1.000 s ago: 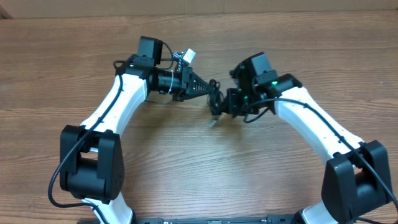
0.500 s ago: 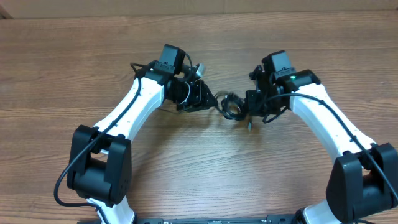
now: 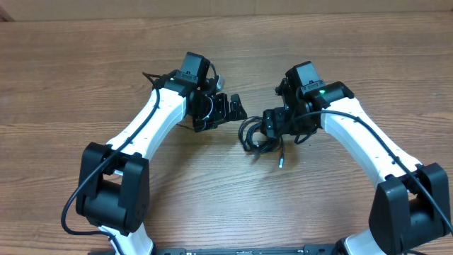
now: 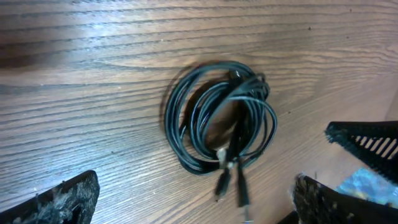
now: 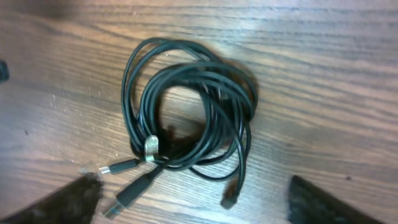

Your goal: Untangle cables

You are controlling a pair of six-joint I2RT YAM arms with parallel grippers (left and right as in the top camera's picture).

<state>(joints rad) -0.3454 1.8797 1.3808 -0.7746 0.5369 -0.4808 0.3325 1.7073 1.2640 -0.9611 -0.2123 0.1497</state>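
Note:
The cables (image 3: 255, 136) lie as one tangled black coil on the wooden table, between the two arms, with a plug end (image 3: 281, 163) trailing toward the front. My left gripper (image 3: 228, 111) hovers just left of the coil, open and holding nothing. My right gripper (image 3: 272, 125) is at the coil's right edge, also open and empty. In the left wrist view the coil (image 4: 238, 143) rests ahead of the spread gripper (image 4: 186, 205). The right wrist view shows the coil (image 5: 231, 93) with its plug ends (image 5: 132, 194) lying between the wide fingertips of that gripper (image 5: 193, 208).
The wooden table (image 3: 71, 78) extends all around. A cardboard wall (image 3: 226, 7) runs along the back edge. Both arm bases (image 3: 106, 191) stand near the front edge. The right gripper's fingers (image 4: 367, 140) show at the right of the left wrist view.
Both grippers have opened and let go of the cable bundle, which has dropped onto the table and spread into a loose coil. The left gripper has come down closer to the table.

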